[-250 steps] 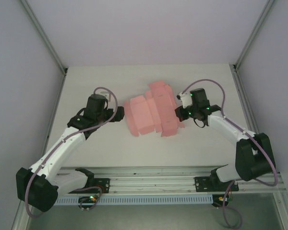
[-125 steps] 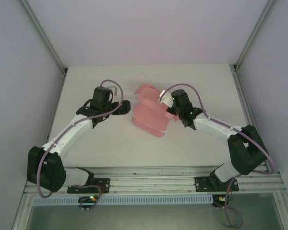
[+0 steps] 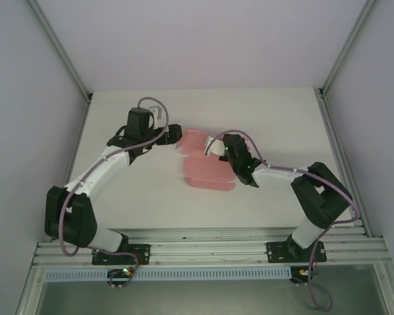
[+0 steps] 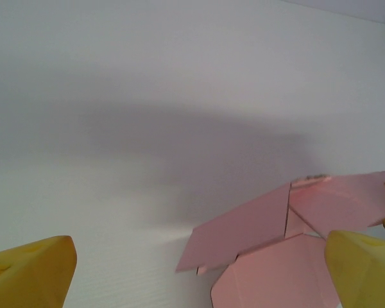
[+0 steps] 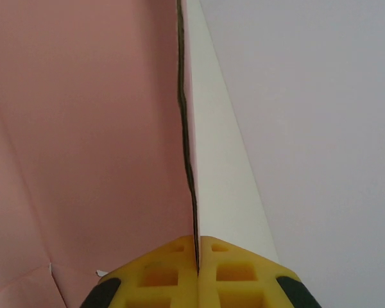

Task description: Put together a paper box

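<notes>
The paper box (image 3: 207, 174) is just one piece here: a single pink die-cut card sheet sitting about mid-desk (image 3: 138, 197), between the two arms. So the count is one sheet, two arms, two tools. The lower part lies flat on the desk, and from the left wrist view you can see a couple of flaps with crease lines and cut edges. The left tool (image 3: 173, 135) is spread wide, with its yellow fingers (image 4: 32, 273) far apart and gripping nothing, just beside the sheet's far-left corner. The right tool (image 5: 196, 253) is pressed together on a thin panel of the card. That panel stands edge-on between its yellow pads, pink on both faces.
</notes>
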